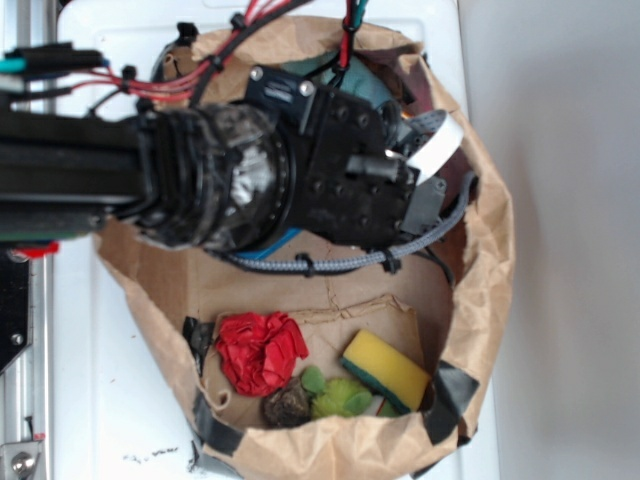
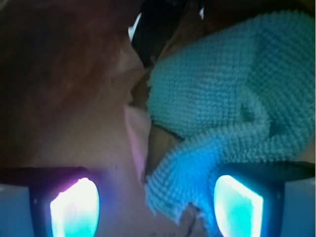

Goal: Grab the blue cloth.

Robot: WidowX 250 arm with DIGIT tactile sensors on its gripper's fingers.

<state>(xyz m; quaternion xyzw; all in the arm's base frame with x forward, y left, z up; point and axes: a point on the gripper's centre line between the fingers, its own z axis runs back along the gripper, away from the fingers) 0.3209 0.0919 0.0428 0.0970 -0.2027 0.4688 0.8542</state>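
Hovering over bag [image 1: 480, 300] | fingers [image 2: 74, 207] standing apart, nothing clamped | cloth [image 2: 227, 98] lying right of centre, its near fold touching the right finger | closing needs a rightward shift

Brown paper bag [image 1: 480, 250] open on white bench [image 1: 110, 400]. Inside, near bottom edge: red paper [image 1: 260, 350], crumpled; yellow sponge [image 1: 385, 368] with green underside, to its right; green leafy object [image 1: 340, 397] between them; dark lump [image 1: 288, 405] just beside it.
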